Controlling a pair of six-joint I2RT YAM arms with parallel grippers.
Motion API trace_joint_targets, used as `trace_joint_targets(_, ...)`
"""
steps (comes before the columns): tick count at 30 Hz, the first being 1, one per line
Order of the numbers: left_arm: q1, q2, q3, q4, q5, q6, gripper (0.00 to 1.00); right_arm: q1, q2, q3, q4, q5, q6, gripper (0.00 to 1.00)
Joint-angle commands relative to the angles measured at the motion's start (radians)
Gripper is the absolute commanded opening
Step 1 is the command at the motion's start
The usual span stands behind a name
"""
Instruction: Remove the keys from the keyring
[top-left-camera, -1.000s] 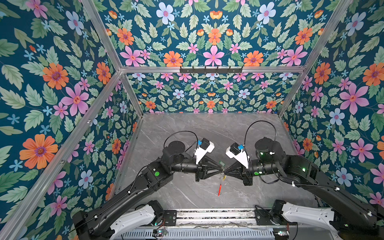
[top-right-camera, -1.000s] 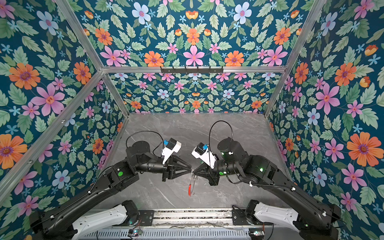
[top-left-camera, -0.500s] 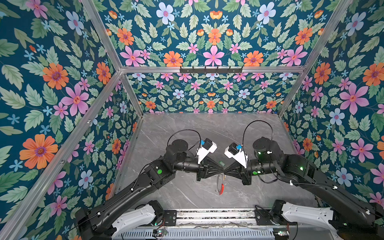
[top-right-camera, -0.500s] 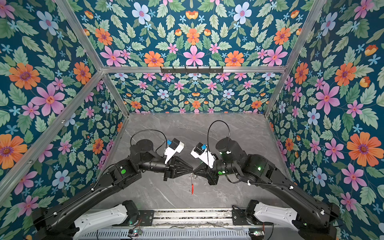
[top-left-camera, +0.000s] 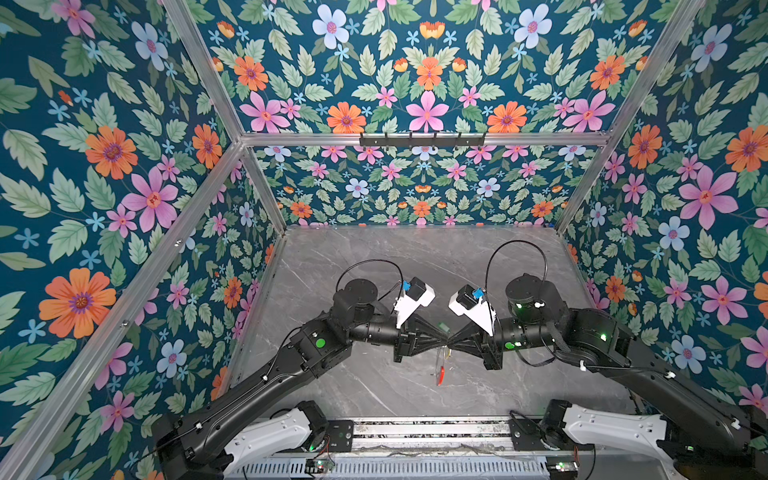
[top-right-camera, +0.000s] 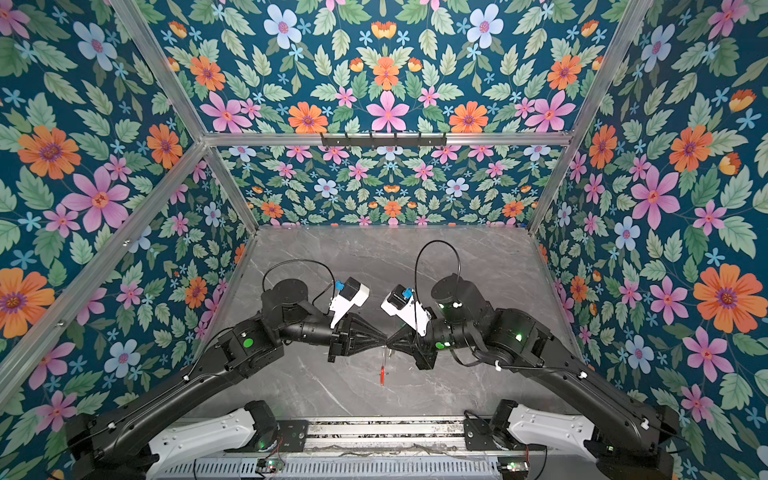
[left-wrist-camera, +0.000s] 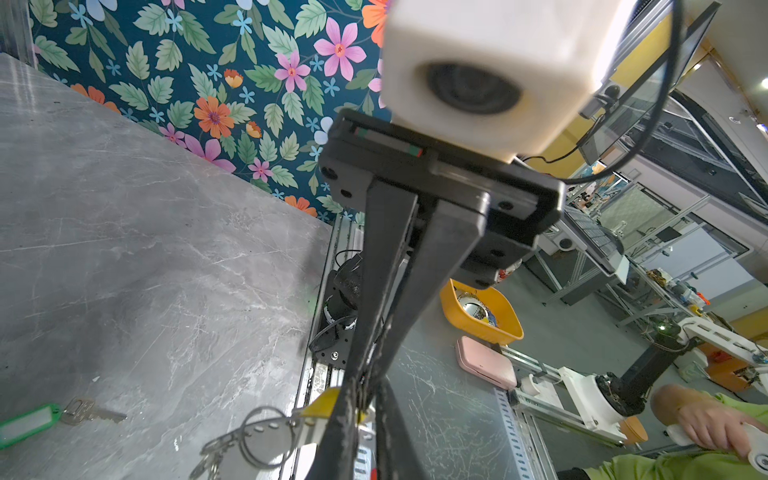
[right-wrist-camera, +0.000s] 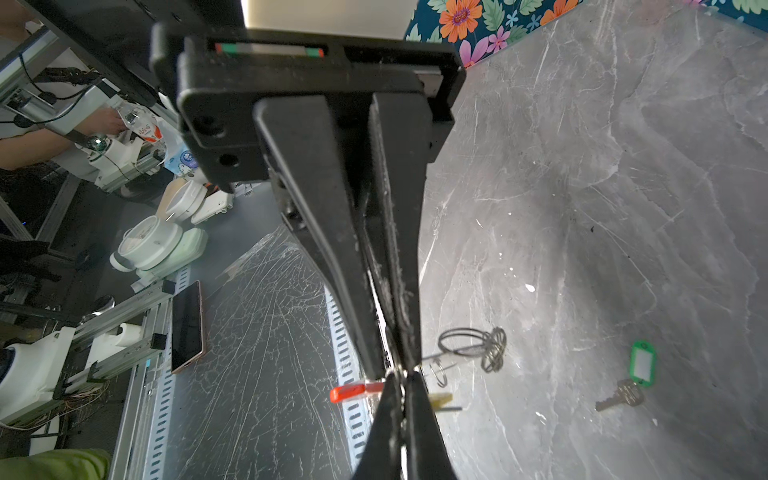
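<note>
Above the front middle of the grey table (top-left-camera: 374, 266), my left gripper (top-left-camera: 446, 344) and right gripper (top-left-camera: 452, 344) meet tip to tip. The keyring (top-left-camera: 440, 371) hangs below them, red sleeve lowest. In the right wrist view my right gripper (right-wrist-camera: 401, 380) is shut on the hoop beside the red sleeve (right-wrist-camera: 353, 392). My left gripper (left-wrist-camera: 368, 409) has its jaws drawn together at the yellow-tagged key (left-wrist-camera: 320, 405); the exact grip point is hidden. Small loops (right-wrist-camera: 492, 349) dangle from the hoop. The green-tagged key (right-wrist-camera: 640, 368) lies loose on the table, also in the left wrist view (left-wrist-camera: 29, 424).
Floral walls (top-left-camera: 124, 208) with aluminium posts close in the left, back and right. A metal rail (top-left-camera: 415, 432) with both arm bases runs along the front edge. Past it stand a yellow bin (left-wrist-camera: 482, 309) and a pink case (left-wrist-camera: 486, 368).
My left gripper has shifted only slightly, its tips still at the right gripper's, and its jaws have narrowed. The hanging keyring has swung slightly. The right arm has barely moved.
</note>
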Motion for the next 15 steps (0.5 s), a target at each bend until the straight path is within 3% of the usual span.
trace_joint_targets(1, -0.001, 0.001, -0.002, -0.001, 0.011, 0.014, 0.13, 0.001, -0.001, 0.006, 0.042, 0.01, 0.005, 0.0)
trace_joint_targets(5, -0.001, -0.003, -0.009, 0.018, 0.007, 0.011, 0.0, 0.001, -0.002, 0.004, 0.066, 0.001, 0.017, 0.0)
trace_joint_targets(11, -0.002, -0.022, -0.038, 0.093, -0.019, -0.006, 0.0, 0.001, -0.009, 0.003, 0.11, 0.001, 0.03, 0.0)
trace_joint_targets(13, -0.002, -0.044, -0.053, 0.128, -0.05, -0.014, 0.0, 0.0, -0.016, -0.003, 0.129, -0.001, 0.033, 0.1)
trace_joint_targets(15, -0.002, -0.072, -0.072, 0.174, -0.085, -0.021, 0.0, 0.001, -0.038, -0.02, 0.17, -0.001, 0.036, 0.3)
